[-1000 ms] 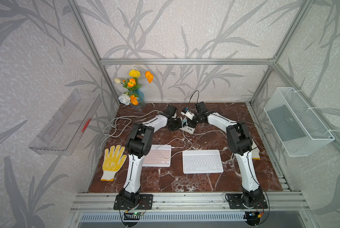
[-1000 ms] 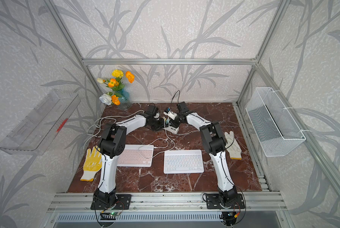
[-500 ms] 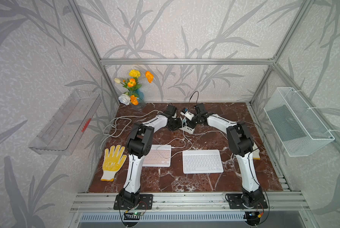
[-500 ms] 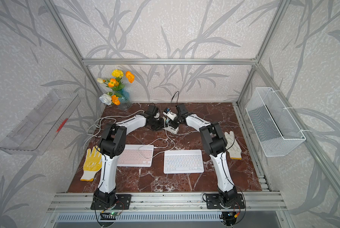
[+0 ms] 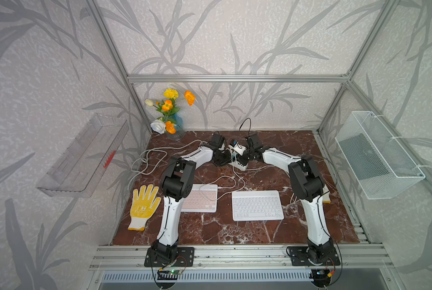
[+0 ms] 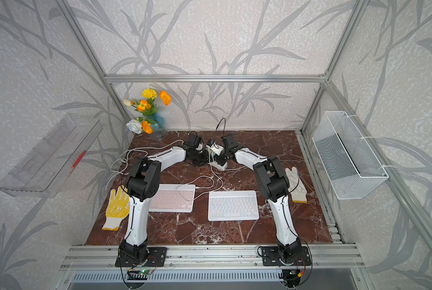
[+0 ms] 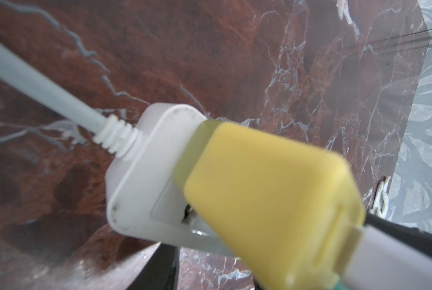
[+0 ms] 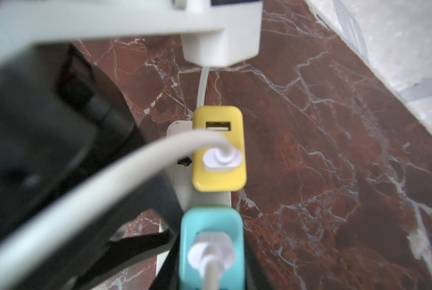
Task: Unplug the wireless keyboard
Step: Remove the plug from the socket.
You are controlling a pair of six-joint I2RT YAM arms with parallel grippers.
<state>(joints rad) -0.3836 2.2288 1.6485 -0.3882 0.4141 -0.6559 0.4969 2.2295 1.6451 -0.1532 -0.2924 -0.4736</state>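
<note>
Risk gathers at the strip [image 5: 240, 165], which lies toward 12 o'clock on the desk [image 5: 297, 140]. Both arms meet there. The left claw [image 5: 227, 158] comes in from the strip's 9 o'clock and appears to clamp the strip's body. The right claw [image 5: 246, 152], at 3 o'clock, looks closed narrowly on the teal charger [image 5: 238, 148]. That charger is still down at the strip, with its cable plugged into its top.

The keyboards sit well apart from all this, pink keyboard [image 5: 200, 198] at 7 o'clock and white keyboard [image 5: 257, 205] at 5 o'clock of the desk's middle. Cables loop between them and the strip, but I cannot trace which cable serves which keyboard.

That is the first hazard. The charger in hand may belong to the wrong lead, leaving the keyboard fed through the yellow charger, also seated with a cable in.

Second, the held charger's cable passes close to the yellow charger's lead. Lifting it could snag that lead and drag the strip, or tug a keyboard across the desk.

Third, if the left grip is loose, any pull would lift the strip rather than free a plug.

Last, a narrow hold on a smooth block could slip and drop the charger onto the other plugs.
</note>
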